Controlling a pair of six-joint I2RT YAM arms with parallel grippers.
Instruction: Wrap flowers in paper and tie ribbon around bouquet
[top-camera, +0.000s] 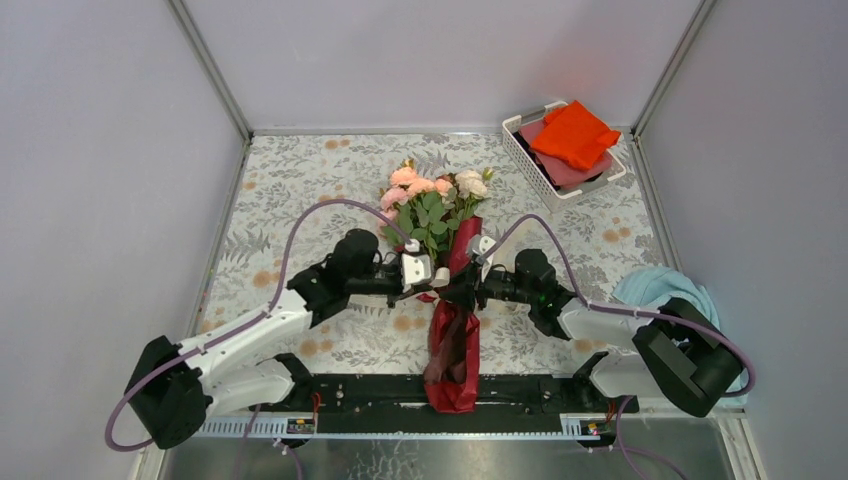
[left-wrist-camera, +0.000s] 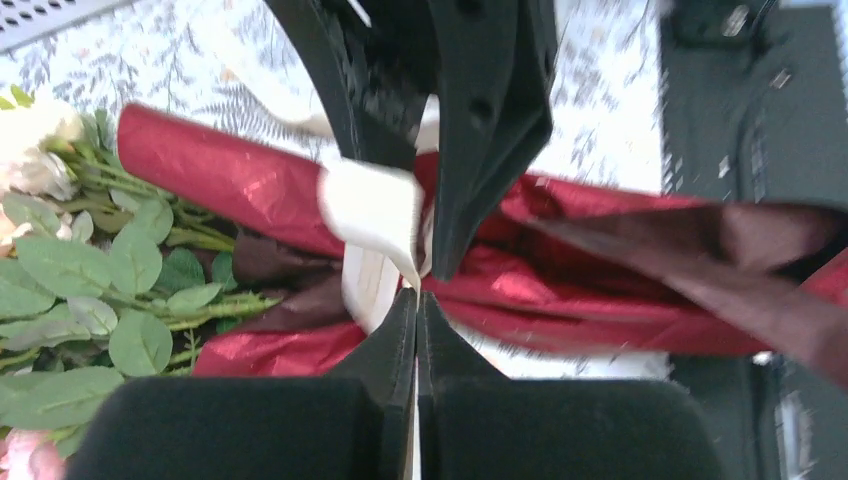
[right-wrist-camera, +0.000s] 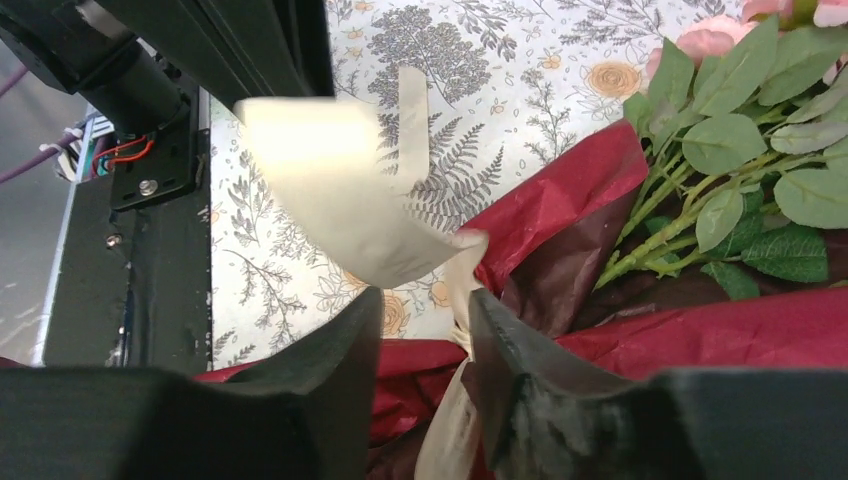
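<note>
Top: I see bouquet (top-camera: 430, 215) of pink and cream roses in dark red crinkly paper (top-camera: 455, 350) cone, lying mid-table (top-camera: 300, 200).
Left wrist: left gripper (left-wrist-camera: 416, 298) pressed shut against narrow cream ribbon (left-wrist-camera: 370, 205) looped round cone.
Right wrist: right gripper (right-wrist-camera: 425, 300) narrowly parted, ribbon strand in gap.

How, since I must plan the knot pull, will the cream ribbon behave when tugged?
Probably floppy: the ribbon curls and folds in mid-air. Likely light: its loose end stands up unsupported. It may slip on the glossy paper.
</note>
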